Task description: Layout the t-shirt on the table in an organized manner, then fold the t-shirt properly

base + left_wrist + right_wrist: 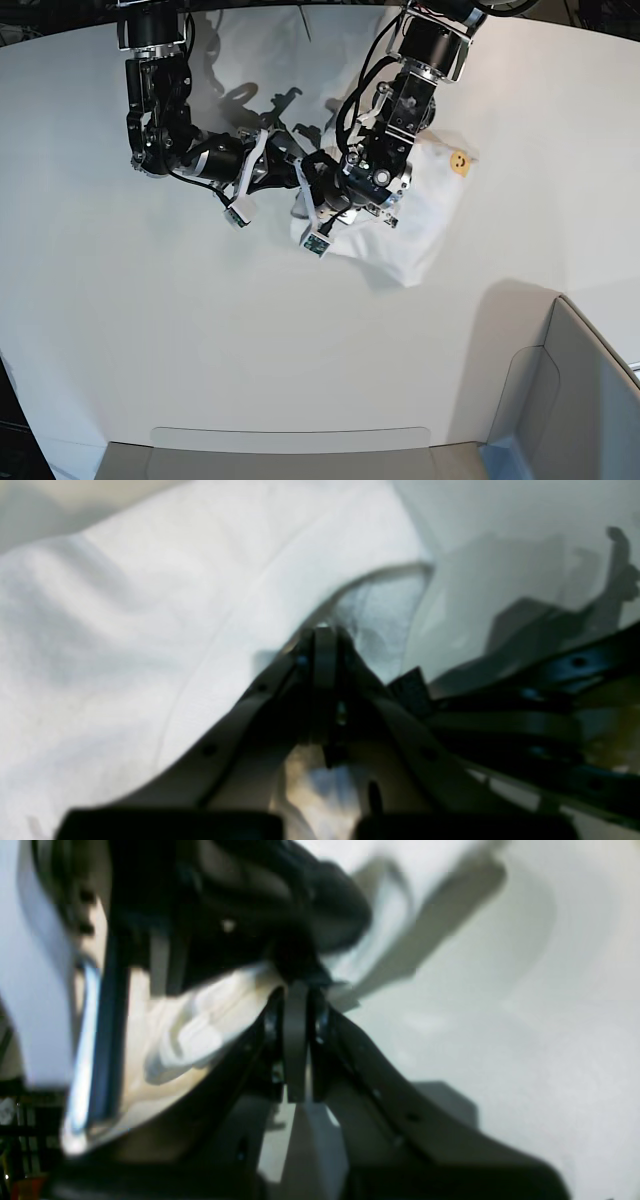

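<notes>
t-shirt (420, 215): white, rumpled, small orange mark up | place: just right of centre, toward back of table | left gripper (325, 635): pinching its hem | right gripper (296, 990): pressed together beside it, grip unclear

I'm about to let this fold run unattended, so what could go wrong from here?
1. Both end effectors, left and right, are shut close together at one edge of the t-shirt; the arms could collide or tangle.
2. The t-shirt lies bunched on the table, so pulling now may set creases instead of flattening it.
</notes>
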`<move>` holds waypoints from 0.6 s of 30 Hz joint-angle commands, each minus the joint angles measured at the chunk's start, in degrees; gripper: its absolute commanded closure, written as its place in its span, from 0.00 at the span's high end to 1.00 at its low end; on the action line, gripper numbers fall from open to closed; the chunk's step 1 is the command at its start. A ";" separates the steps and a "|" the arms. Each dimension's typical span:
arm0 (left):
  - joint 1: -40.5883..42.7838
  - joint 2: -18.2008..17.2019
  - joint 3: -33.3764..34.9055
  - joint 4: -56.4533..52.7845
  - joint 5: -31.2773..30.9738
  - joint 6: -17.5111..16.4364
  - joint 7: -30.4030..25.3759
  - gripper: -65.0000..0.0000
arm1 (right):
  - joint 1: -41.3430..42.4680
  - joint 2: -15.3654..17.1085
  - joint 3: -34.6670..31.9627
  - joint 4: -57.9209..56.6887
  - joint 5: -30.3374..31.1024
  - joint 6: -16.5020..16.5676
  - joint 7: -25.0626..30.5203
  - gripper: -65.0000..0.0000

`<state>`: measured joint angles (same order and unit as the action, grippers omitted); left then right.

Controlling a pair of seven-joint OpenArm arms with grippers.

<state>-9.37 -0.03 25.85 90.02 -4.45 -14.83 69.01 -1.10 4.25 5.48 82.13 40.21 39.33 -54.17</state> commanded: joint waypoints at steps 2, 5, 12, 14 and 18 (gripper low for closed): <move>-1.32 0.25 -3.12 3.74 0.01 -0.07 -0.22 0.00 | 0.97 0.10 0.20 0.82 1.16 0.67 1.12 0.00; -1.84 0.25 -9.98 9.02 -0.17 -0.07 1.18 0.00 | 0.97 0.10 0.20 0.82 1.16 0.67 1.12 0.00; -8.61 -3.70 -20.18 11.48 0.01 -0.07 1.36 0.00 | 1.06 0.10 0.20 -1.20 1.16 0.67 1.12 0.00; -9.40 -6.52 -20.79 7.34 0.01 -0.07 1.36 0.00 | 1.06 0.01 0.20 -1.20 1.16 0.67 1.12 0.00; -9.23 -11.00 -20.88 0.22 0.01 -0.07 -0.40 0.00 | 1.06 0.01 0.20 -1.20 1.16 0.67 1.12 0.00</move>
<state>-16.71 -10.92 5.06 88.99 -4.08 -14.79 70.43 -0.95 4.23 5.52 79.88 40.07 39.35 -54.19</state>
